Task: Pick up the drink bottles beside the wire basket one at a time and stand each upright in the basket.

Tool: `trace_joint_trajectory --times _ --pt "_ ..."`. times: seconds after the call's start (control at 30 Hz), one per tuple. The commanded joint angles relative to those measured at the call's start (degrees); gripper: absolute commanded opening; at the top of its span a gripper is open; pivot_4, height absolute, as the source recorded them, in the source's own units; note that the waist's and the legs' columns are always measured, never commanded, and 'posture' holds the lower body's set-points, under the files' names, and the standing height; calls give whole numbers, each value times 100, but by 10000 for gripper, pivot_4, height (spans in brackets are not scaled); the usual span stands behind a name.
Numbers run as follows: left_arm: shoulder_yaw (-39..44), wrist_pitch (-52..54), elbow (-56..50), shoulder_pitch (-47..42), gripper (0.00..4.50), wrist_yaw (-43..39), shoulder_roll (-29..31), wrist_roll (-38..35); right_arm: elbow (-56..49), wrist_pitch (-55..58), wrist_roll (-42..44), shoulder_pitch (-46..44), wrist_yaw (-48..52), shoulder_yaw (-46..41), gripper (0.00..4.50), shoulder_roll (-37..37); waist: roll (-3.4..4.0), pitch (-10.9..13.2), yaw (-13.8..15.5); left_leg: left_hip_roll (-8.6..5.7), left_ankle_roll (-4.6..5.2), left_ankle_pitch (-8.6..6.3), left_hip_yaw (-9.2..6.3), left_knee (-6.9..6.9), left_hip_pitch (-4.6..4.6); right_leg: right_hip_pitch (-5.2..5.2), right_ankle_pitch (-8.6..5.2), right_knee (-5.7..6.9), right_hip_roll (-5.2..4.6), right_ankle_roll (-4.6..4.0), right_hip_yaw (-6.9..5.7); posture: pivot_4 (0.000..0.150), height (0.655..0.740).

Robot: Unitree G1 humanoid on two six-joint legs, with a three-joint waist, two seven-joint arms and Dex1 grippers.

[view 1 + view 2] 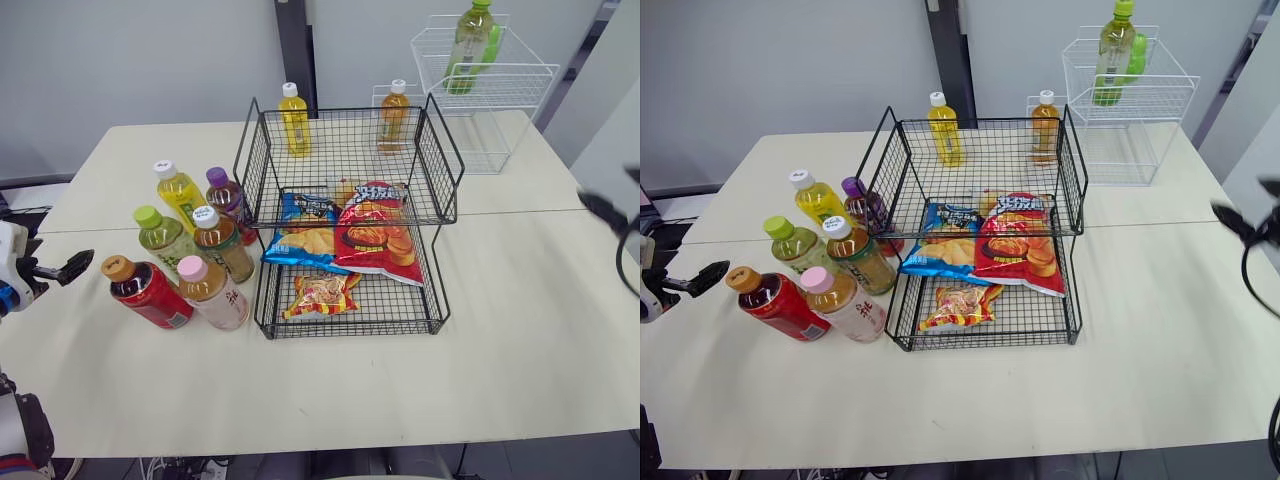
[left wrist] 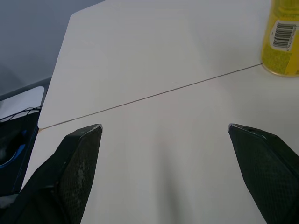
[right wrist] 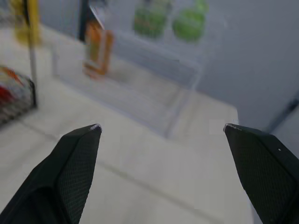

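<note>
Several drink bottles stand in a cluster left of the black two-tier wire basket [image 1: 445, 165]: a yellow one [image 1: 180, 192], a purple-capped one [image 1: 228, 200], a green-capped one [image 1: 160, 236], a brown tea [image 1: 224, 245], a red one [image 1: 150, 293] and a pink-capped one [image 1: 213, 293]. Another yellow bottle [image 1: 294, 120] stands at the back left of the upper tier; I cannot tell whether it is inside or behind. My left gripper [image 1: 78, 264] is open, low over the table left of the red bottle. My right gripper [image 3: 161, 127] is open, far right of the basket, holding nothing.
Snack bags [image 1: 375, 232] lie in the basket's lower tier. A white wire rack [image 1: 520, 80] stands at the back right with a green bottle [image 1: 472, 40] on top and an orange bottle [image 1: 393, 115] below. In the left wrist view, a yellow bottle's base [image 2: 282, 39] is ahead.
</note>
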Motion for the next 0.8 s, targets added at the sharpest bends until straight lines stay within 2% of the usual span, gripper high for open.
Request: trace_joint_trajectory --times 0.03,0.13,0.23,0.33,0.5,0.6,0.7,0.8 --pt "103 -35 11 -27 44831 6 32 -76 -2079 1229 1000 -130 -15 121 45000 75 -13 -6 38 7 -2 -1 -8 0 -4 -1 3 -1 7 -6 -5 1500 7400" --pt "114 -9 24 -16 44831 -7 -19 -88 -3650 2271 2026 -161 -433 336 45000 373 -37 -16 118 16 -13 -8 -31 1 -24 -13 10 -6 20 -18 -16 1500 7400" --pt "187 73 24 41 44831 -71 -31 -170 -4821 2743 2699 77 -685 582 45000 707 -47 -22 163 9 -14 -8 -37 17 -79 -73 16 -3 15 -27 -1 1500 7400" --pt "338 224 -15 171 44831 -221 -4 -351 -5488 2385 2620 414 -499 892 45000 1091 -57 -26 215 6 -13 -8 -41 27 -109 -102 27 0 11 -29 -1 1500 7400" --pt "552 309 -310 590 44831 -494 56 -593 -5650 1186 1865 1069 350 1304 45000 1547 -68 -33 228 5 -12 -8 -24 34 -107 -100 33 1 15 -25 -5 1500 7400" --pt "816 347 -699 1074 44831 -740 109 -840 -5430 925 1729 1250 683 1518 45000 1712 -71 -35 223 13 -12 -8 -19 34 -94 -93 42 1 26 -33 -3 1500 7400" --pt "1238 596 -1643 1827 44831 -958 74 -1218 -5361 1141 1942 1160 622 1580 45000 1838 -71 -34 178 27 -12 -7 -22 34 -89 -95 51 2 39 -48 3 1500 7400" --pt "1887 1309 -3244 2911 44831 -1056 -83 -1782 -5365 1393 2158 1090 602 1603 45000 1838 -72 -35 163 58 -14 -8 -23 33 -89 -97 57 -3 58 -59 8 1500 7400"
